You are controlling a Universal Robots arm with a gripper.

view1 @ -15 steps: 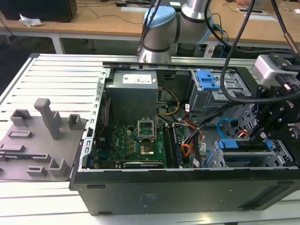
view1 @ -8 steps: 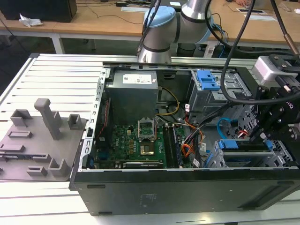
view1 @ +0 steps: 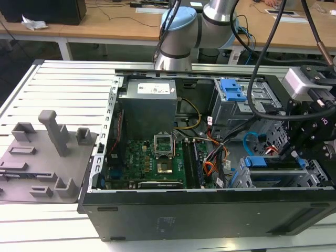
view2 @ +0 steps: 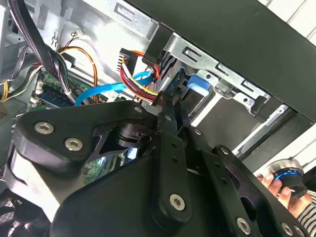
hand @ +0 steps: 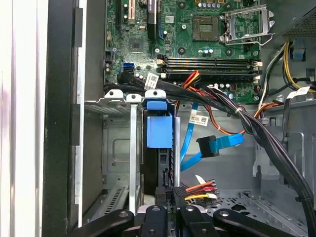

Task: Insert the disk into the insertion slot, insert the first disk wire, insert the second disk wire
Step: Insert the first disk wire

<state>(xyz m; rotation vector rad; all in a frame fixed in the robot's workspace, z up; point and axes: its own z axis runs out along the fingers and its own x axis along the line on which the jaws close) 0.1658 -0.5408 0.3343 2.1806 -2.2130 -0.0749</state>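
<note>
Inside the open computer case (view1: 210,210) on the desk (view1: 63,84), the insertion slot (hand: 116,148) already houses the disk (hand: 159,131), so the first-wire step looks underway. The hand (view2: 172,103) appears clenched on the first disk wire (view2: 140,81) at the disk's rear edge; seating it calls for a straight, aligned push. The blue second disk wire (hand: 217,144) hangs loose nearby.

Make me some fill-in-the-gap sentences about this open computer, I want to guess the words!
The disk has a ____ plastic carrier.
The disk sits ____ the insertion slot.
The grey tray lies on the exterior view's ____ of the computer case.
Missing words: blue; inside; left.
</note>
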